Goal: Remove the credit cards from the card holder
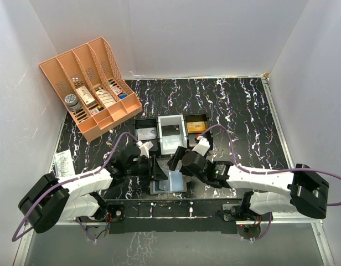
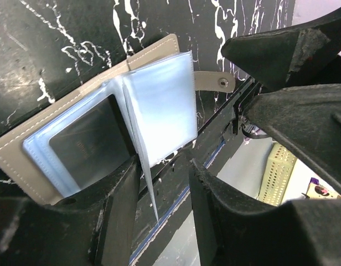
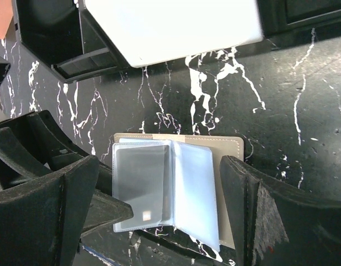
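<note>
I see right tool (image 3: 170,191) wide open, empty, straddling card holder (image 3: 232,147); left tool (image 2: 165,194) part-open around sleeve (image 2: 159,105), not pinching. Risk: sleeve slips, flops over grey card (image 3: 141,185).

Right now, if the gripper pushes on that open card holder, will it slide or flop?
The card holder probably slides easily: it lies flat and thin on the smooth-looking table. Its clear sleeves look floppy, one standing up off the others, so they would likely bend before the case moves.
</note>
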Controlling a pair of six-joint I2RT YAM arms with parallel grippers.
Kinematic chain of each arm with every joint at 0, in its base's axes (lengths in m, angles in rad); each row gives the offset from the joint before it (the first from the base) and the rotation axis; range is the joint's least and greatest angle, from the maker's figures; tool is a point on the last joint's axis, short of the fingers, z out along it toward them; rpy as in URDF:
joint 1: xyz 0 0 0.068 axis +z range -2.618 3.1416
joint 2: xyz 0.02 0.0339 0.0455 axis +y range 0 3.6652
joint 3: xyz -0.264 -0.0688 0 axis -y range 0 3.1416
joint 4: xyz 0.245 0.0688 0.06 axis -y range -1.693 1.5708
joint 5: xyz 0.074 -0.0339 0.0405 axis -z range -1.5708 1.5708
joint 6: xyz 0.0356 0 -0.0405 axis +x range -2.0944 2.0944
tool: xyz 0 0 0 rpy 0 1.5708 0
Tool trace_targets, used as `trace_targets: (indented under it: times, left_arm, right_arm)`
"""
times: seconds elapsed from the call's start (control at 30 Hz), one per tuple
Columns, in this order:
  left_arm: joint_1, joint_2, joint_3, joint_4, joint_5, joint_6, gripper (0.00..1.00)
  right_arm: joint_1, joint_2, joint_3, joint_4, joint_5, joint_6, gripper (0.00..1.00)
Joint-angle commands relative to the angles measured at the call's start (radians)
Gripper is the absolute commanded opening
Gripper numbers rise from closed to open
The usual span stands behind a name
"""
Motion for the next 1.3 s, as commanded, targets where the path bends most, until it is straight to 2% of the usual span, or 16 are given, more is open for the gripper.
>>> trace_targets:
  times: [0.0,0.2,0.33,0.57,0.77,0.93,1.1,1.27]
  left_arm:
    - [-0.030,0.036,0.058,0.010,0.008,-0.005,0.40]
    - [-0.137,0.139,0.111,0.088,-0.027,-0.043,0.44]
    - [-0.195,0.168,0.145,0.056,-0.104,-0.048,0.48]
    - [-0.204,-0.009,0.114,-0.112,-0.236,-0.029,0.58]
    - [-0.205,-0.128,0.088,-0.220,-0.319,-0.043,0.61]
    - [-0.205,-0.164,0.064,-0.239,-0.350,-0.068,0.62]
    - [-0.204,-0.193,0.068,-0.282,-0.388,-0.074,0.64]
    - [-0.204,-0.213,0.097,-0.345,-0.434,-0.062,0.66]
  right_arm:
    - [-0.004,-0.052,-0.033,0.033,0.067,0.036,0.90]
    - [-0.004,-0.096,-0.077,0.046,0.091,0.069,0.90]
    - [-0.004,-0.130,-0.101,0.037,0.101,0.089,0.90]
    - [-0.004,-0.215,-0.172,0.076,0.108,0.102,0.87]
    - [-0.004,-0.304,-0.243,0.189,0.071,0.068,0.75]
    - [-0.004,-0.354,-0.291,0.262,0.039,0.025,0.66]
    - [-0.004,-0.330,-0.317,0.347,-0.024,-0.026,0.57]
    - [-0.004,-0.248,-0.248,0.354,-0.090,-0.056,0.55]
